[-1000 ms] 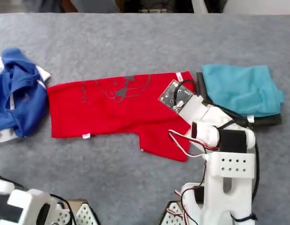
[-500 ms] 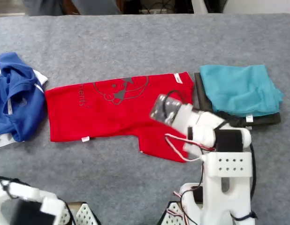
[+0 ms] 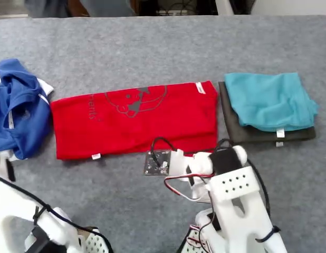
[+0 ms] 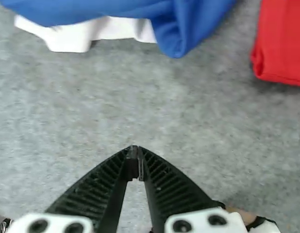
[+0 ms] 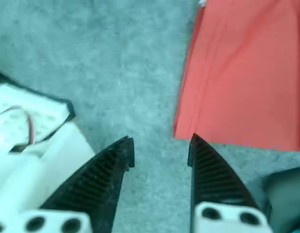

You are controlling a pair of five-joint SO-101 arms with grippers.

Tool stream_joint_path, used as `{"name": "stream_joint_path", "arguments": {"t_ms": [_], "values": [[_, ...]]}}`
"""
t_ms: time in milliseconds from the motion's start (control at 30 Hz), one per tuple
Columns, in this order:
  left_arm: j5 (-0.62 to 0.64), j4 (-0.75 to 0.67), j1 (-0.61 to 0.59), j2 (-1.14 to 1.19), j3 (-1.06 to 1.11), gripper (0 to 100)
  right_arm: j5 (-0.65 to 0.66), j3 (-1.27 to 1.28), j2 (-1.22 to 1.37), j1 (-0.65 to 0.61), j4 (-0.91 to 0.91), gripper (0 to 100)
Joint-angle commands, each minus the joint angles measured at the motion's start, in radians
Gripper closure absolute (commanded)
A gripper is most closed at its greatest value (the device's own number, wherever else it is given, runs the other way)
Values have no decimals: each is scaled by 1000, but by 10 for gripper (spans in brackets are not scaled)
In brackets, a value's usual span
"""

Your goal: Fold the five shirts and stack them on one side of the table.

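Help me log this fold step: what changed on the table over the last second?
The right gripper drew back off the red shirt toward the near edge, fingers open over the mat. The flap that stuck out at the shirt's near right corner is gone; it is now a plain rectangle. The left arm also shifted. The blue shirt and the teal shirt on the dark shirt stayed put.

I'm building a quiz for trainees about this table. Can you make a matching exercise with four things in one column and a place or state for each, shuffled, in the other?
Things:
1. red shirt
2. teal shirt
3. blue shirt
4. right claw

Place or state:
a. crumpled at the left end of the table
b. open
c. laid flat mid-table
d. folded on a dark cloth

Pairs: 1-c, 2-d, 3-a, 4-b
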Motion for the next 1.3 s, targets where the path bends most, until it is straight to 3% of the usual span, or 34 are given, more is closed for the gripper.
{"name": "stream_joint_path", "arguments": {"t_ms": [0,200,400,600,800,1267], "values": [[34,3,62,-23,24,970,-14,39,-4,-15,-75,800],[87,-52,127,-23,62,970,-14,102,15,-15,-203,800],[87,-58,160,-23,67,970,-44,73,216,-15,-339,801],[87,-60,163,-21,67,970,-46,-10,420,-15,-396,810],[84,-58,163,-21,67,970,-48,-8,522,-15,-476,896],[81,-51,163,-21,67,970,-48,-24,711,-9,-609,898]]}}
